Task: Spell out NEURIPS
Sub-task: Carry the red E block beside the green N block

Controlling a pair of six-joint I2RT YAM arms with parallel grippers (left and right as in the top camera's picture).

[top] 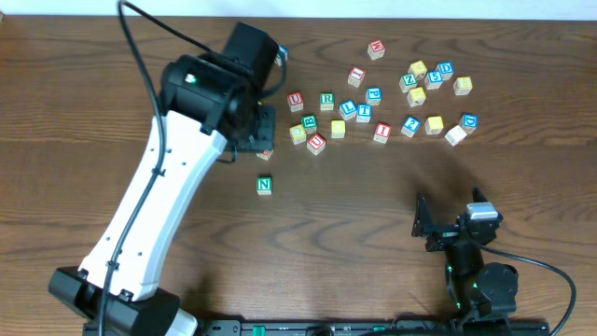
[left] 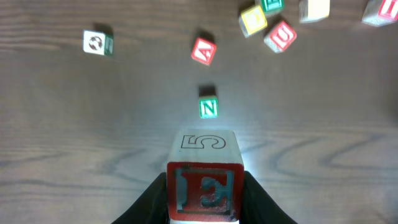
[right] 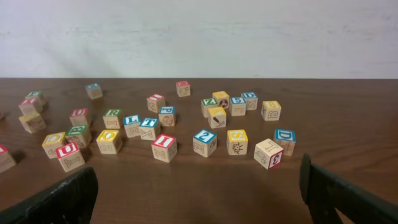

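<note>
Left pincer (left: 205, 210) grips the E cube (left: 204, 186), N cube (left: 208, 107) at twelve o'clock beyond; right pincer (top: 451, 217) gapes wide.

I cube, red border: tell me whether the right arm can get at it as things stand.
Probably yes. The I cube faces the right arm with only bare table between them, and the arm's jaws stand open.
</note>
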